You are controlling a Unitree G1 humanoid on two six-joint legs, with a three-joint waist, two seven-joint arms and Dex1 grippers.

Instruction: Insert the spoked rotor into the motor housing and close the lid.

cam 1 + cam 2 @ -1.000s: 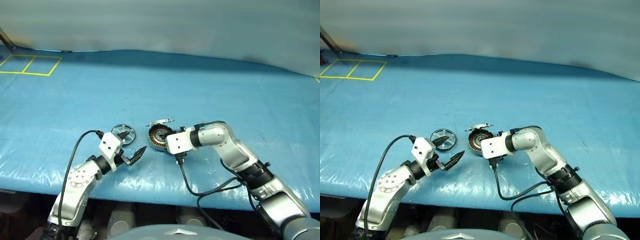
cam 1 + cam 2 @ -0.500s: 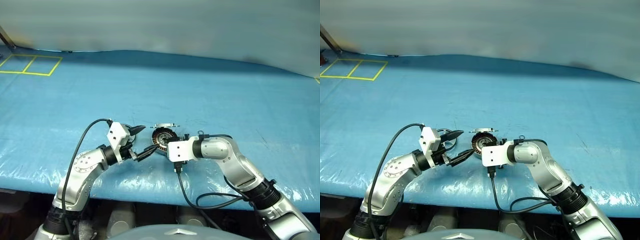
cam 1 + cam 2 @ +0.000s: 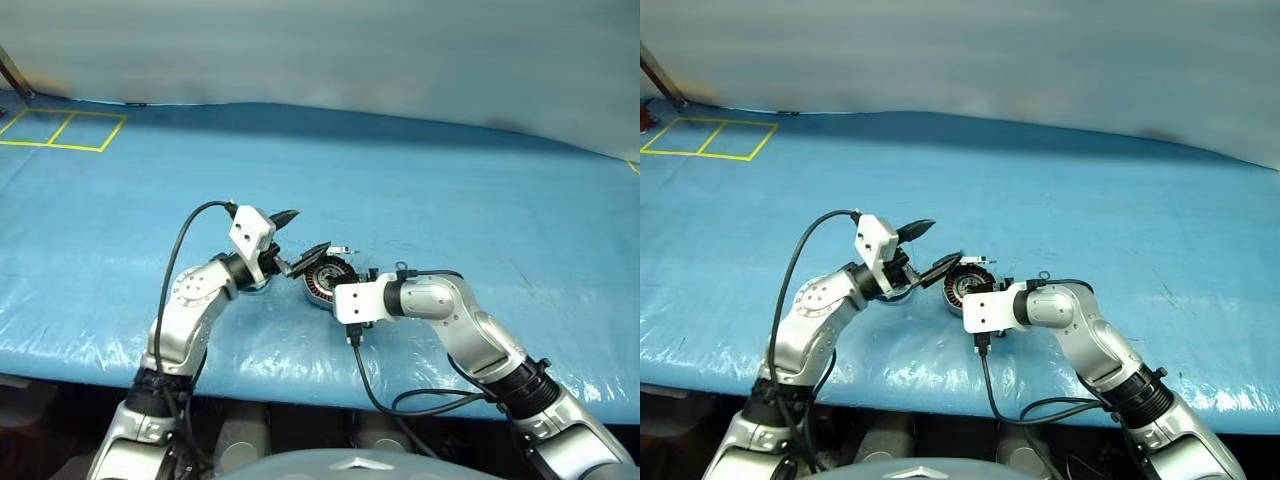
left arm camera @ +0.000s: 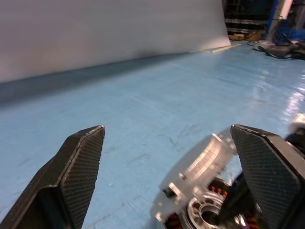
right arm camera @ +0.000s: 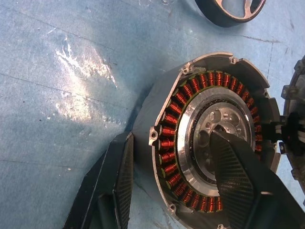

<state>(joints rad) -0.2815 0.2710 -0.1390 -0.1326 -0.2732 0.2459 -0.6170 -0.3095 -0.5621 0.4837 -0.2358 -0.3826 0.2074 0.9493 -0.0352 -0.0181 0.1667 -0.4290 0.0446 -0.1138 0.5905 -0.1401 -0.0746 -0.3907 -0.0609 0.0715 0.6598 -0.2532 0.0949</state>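
Observation:
The motor housing lies on the blue table, its copper windings ringing a pale centre. My right gripper is shut on it, one finger outside its wall and the other on its centre. The lid, a light-grey disc, stands tilted up from the housing's rim. My left gripper hangs open at the lid, which sits between its fingers, nearer the one beside the housing. The spoked rotor rests flat on the table just left of the housing, mostly hidden behind my left wrist in the eye views.
The blue plastic-covered table runs wide to a grey backdrop. Yellow tape squares mark its far left corner. Black cables loop from both wrists near the table's front edge.
My left arm has risen from near the front edge and swung forward and right, past the rotor, bringing its open fingers up to the lid. The right gripper has kept its hold on the housing.

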